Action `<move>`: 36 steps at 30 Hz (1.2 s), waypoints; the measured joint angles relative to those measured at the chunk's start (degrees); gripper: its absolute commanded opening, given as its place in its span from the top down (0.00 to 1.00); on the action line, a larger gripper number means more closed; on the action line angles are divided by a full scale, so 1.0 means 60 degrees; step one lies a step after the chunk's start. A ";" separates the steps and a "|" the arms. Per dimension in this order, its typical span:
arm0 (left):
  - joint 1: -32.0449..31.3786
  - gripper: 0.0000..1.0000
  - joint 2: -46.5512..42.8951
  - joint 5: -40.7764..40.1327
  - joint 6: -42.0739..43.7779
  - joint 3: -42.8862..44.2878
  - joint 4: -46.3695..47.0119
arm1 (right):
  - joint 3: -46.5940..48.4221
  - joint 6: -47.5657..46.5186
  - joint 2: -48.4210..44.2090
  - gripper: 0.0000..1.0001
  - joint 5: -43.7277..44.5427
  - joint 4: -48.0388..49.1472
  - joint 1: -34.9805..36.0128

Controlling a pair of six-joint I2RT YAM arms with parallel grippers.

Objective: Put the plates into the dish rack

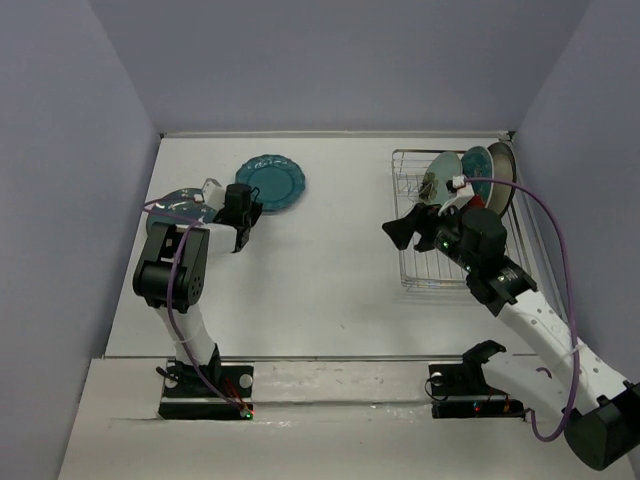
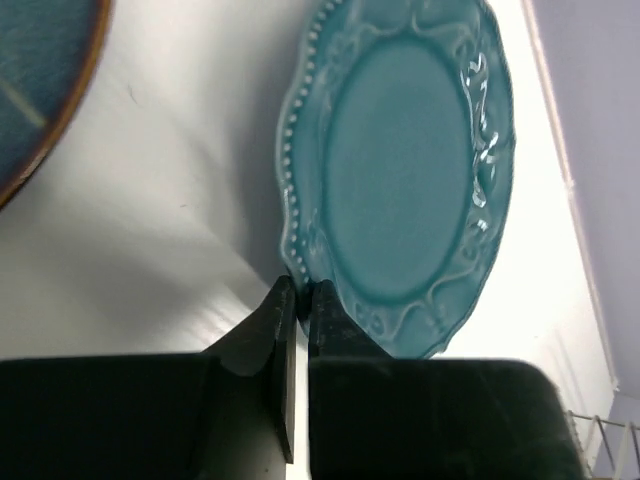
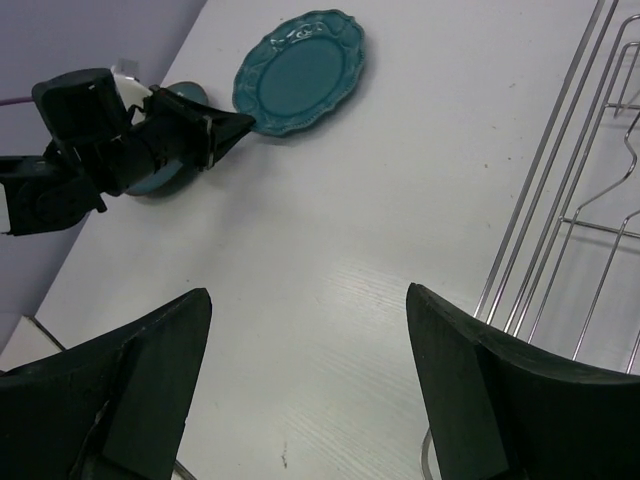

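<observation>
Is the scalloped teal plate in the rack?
Out: the scalloped teal plate lies flat on the table, left of the dish rack.

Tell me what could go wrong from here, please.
The left gripper is shut at the rim of the teal plate, which lies flat; it may push the plate instead of gripping it. The second plate lies close by the left arm and could be knocked. The open right gripper is near the rack wires and might snag.

The scalloped teal plate [image 2: 400,170] lies flat, directly ahead of the left gripper [image 2: 298,300]. The brown-rimmed dark blue plate [image 2: 40,80] lies flat, left of it. The silver wire dish rack [image 1: 440,270], just right of the right gripper [image 3: 305,300], holds three upright plates [image 1: 478,165].
</observation>
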 measured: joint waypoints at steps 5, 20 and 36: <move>-0.0142 0.94 0.0033 0.0175 0.0248 0.0113 0.0339 | 0.0018 -0.0073 0.0051 0.16 -0.0051 0.0033 0.0000; -0.0401 0.94 -0.3734 0.0951 0.1147 -0.2772 0.1683 | 0.0725 0.0466 0.1945 0.11 -0.1242 0.0699 0.0011; -0.0397 0.94 -0.6193 0.1953 0.1144 -0.4452 0.2113 | 0.1632 0.2295 0.6481 0.08 -0.1432 0.2685 0.1501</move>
